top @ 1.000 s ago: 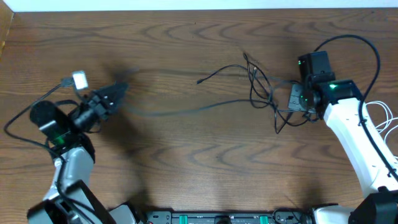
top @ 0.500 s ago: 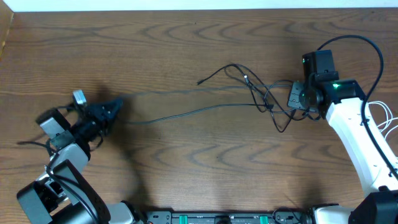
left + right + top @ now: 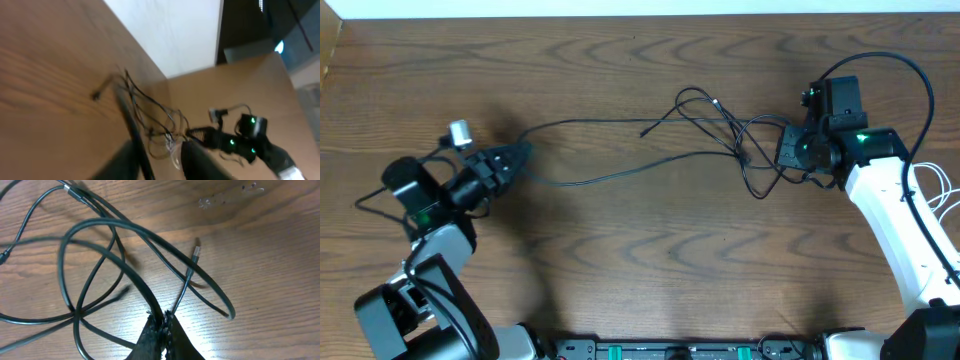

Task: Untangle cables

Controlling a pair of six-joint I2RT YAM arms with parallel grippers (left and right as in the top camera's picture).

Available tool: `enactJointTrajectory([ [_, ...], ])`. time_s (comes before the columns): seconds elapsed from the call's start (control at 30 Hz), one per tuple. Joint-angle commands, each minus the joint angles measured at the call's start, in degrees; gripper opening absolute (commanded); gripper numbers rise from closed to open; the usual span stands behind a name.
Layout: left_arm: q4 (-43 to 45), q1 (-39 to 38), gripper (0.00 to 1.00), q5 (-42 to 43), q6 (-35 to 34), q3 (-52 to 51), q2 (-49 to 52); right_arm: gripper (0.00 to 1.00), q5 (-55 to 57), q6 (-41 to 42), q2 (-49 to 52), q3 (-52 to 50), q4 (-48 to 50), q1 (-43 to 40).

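the black cables (image 3: 738, 150) lie in a loose knot toward the right of the worktop (image 3: 620, 260), with long strands trailing off to the left. from above, the right tool (image 3: 788, 150) is just a dark block against that knot, but its own camera shows its tips pinched tight on the strands. the left tool (image 3: 520, 156) sits at the strands' far end, and only its wrist camera shows the fingers (image 3: 122, 157) parted, one cable running loose between them.
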Motion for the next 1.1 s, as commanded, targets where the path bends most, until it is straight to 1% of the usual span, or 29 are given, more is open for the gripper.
enactJointTrajectory([
  [0.0,0.5,-3.6,0.85,-3.1,-0.5,0.1,-0.2,0.01,-0.8,-0.9,0.5,0.2,-0.3,-0.4],
  [0.03,0.5,-4.6,0.92,-5.6,-1.4,0.1,-0.2,0.01,-0.8,-0.9,0.5,0.2,-0.5,-0.4],
  [0.1,0.5,-6.2,0.93,-10.6,-4.5,0.1,-0.2,0.01,-0.8,-0.9,0.5,0.2,-0.7,-0.4],
  [0.17,1.2,-6.8,0.93,-14.4,-6.2,0.1,-0.2,0.01,-1.0,-0.9,0.5,0.2,-0.7,-0.4],
  [0.27,5.7,-6.1,0.93,-16.4,-7.1,0.2,-0.2,0.01,-1.0,-0.9,0.5,0.2,-0.7,-0.4],
  [0.3,7.2,-5.6,0.94,-17.3,-8.3,0.3,-0.2,0.01,-1.0,-0.9,0.5,0.2,-0.7,-0.4],
  [0.37,9.9,-4.7,0.94,-17.8,-13.7,0.6,-0.2,0.01,-1.2,-0.9,0.5,0.2,-0.7,-0.2],
  [0.43,14.1,-5.2,0.94,-16.3,-17.8,0.6,-0.2,0.01,-1.4,-0.9,0.5,0.2,-0.6,0.2],
  [0.47,16.7,-6.7,0.94,-14.3,-19.7,0.6,-0.2,0.01,-1.4,-0.9,0.5,0.2,-0.4,0.5],
  [0.53,18.0,-10.4,0.94,-12.6,-22.5,0.6,-0.2,0.01,-1.4,-0.9,0.6,0.2,-0.1,0.8],
  [0.57,17.7,-12.5,0.94,-12.6,-23.6,0.6,-0.2,0.01,-1.4,-0.9,0.6,0.2,0.0,0.9],
  [0.63,16.6,-18.7,0.94,-15.3,-25.9,0.6,-0.2,0.01,-1.4,-0.9,0.7,0.2,0.2,0.9],
  [0.7,15.3,-24.7,0.94,-20.5,-28.0,0.6,-0.2,0.01,-1.4,-0.9,0.8,0.2,0.3,0.9],
  [0.8,11.5,-34.3,0.94,-32.0,-32.0,0.6,-0.2,0.01,-0.7,-0.9,1.1,0.2,0.1,0.9],
  [0.97,4.4,-46.6,0.94,-50.2,-39.8,0.6,-0.2,0.01,1.2,-0.9,1.1,0.2,-0.4,0.8],
  [1.07,1.2,-52.4,0.94,-60.7,-45.7,0.6,-0.2,0.01,1.2,-0.9,1.1,0.2,-0.5,0.8],
])
